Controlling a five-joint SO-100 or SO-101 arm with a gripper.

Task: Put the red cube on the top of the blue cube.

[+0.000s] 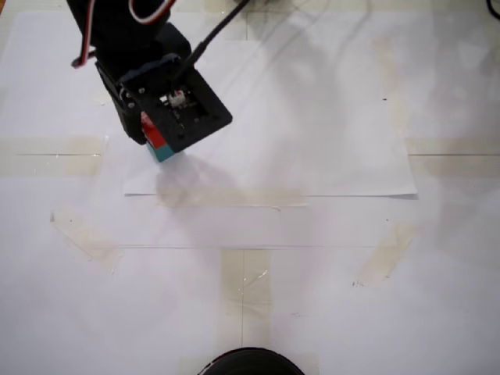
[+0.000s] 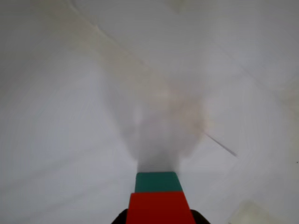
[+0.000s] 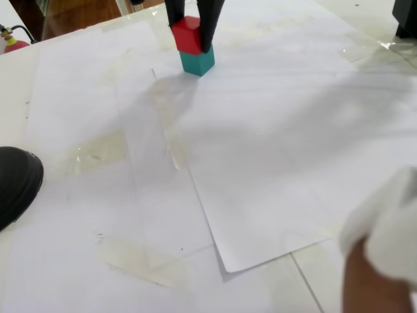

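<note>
Fingers (image 3: 210,26) of the gripper (image 3: 193,36) pinch the red cube (image 3: 187,36) resting on the blue cube (image 3: 197,62); opening unevenly could nudge it off.

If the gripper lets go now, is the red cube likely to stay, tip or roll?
The red cube probably stays: it appears to sit squarely on the blue cube, flat face down. Rolling seems unlikely, since it has plain flat faces. A sideways nudge from the gripper might still slide it.
</note>
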